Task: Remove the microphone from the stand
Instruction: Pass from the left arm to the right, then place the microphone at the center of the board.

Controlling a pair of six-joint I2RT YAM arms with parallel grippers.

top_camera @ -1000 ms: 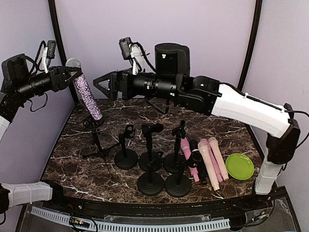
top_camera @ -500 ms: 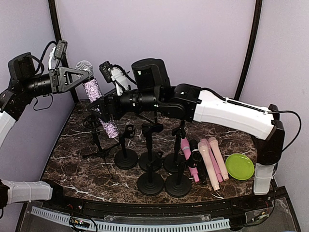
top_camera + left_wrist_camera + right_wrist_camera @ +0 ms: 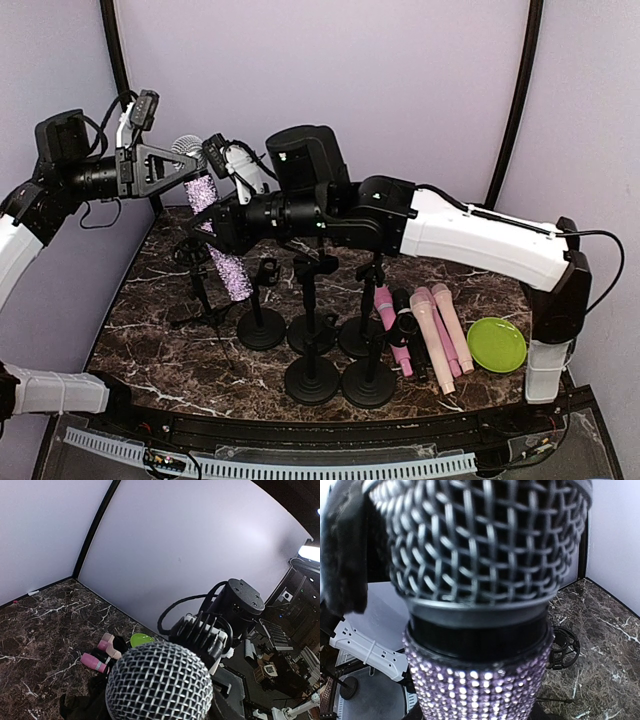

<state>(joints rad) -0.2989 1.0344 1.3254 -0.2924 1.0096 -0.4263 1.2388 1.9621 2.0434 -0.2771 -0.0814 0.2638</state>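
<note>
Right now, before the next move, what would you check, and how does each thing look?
1. Off the stand: ok; the glitter microphone hangs tilted in the air beside the tripod stand.
2. Left gripper clamped at the microphone's head end: ok.
3. Right gripper around the glitter body: ok.
4. Right gripper fully closed: no.
5. Right arm clear above the round-base stands: cannot tell.

- Robotics lab test cell: lavender panel walls (image 3: 400,80) and black corner posts (image 3: 520,90) box in a marble-pattern tabletop (image 3: 150,340).
- Slotted white cable duct (image 3: 300,466) runs along its near edge.
- Past the right gripper's (image 3: 218,232) fingers (image 3: 340,555), a white robot arm link shows; equipment benches (image 3: 280,655) crowd the room outside.
</note>
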